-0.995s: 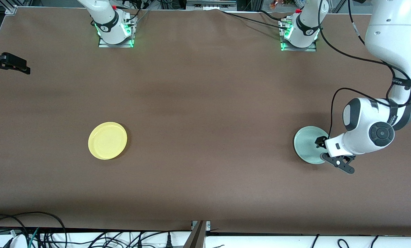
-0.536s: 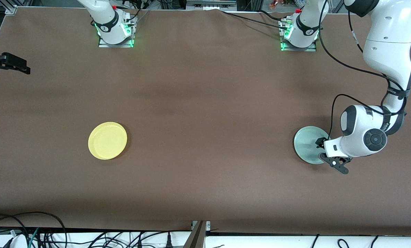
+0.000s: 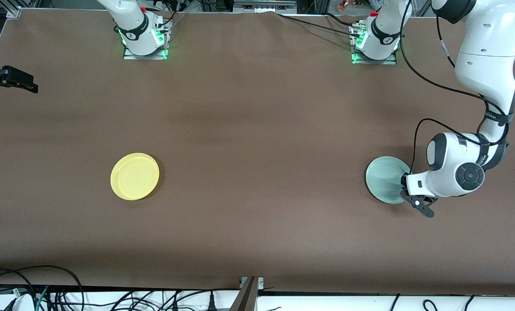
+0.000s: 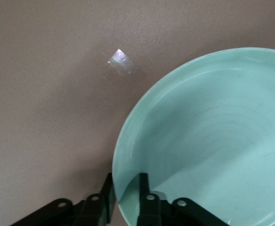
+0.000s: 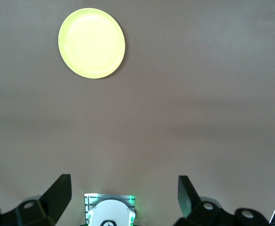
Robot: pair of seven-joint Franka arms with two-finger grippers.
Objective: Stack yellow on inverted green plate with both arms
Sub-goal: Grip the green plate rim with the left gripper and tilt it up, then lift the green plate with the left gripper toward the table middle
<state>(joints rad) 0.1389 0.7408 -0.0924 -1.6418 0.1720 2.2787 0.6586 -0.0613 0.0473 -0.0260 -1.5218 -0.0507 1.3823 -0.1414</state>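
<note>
The green plate is at the left arm's end of the table, rim side up. My left gripper is closing on its edge. In the left wrist view the plate has its rim between my left gripper's two fingers, one inside the plate and one outside. The yellow plate lies flat, rim up, toward the right arm's end; it also shows in the right wrist view. My right gripper is open and empty, held high over the table, and waits.
A small shiny scrap of tape lies on the brown table beside the green plate. The arm bases stand along the table's edge farthest from the front camera. Cables run off the near edge.
My left arm came down a little and closed in on the green plate. The plate has shifted slightly toward the right arm's end. The right arm and the yellow plate have not moved.
</note>
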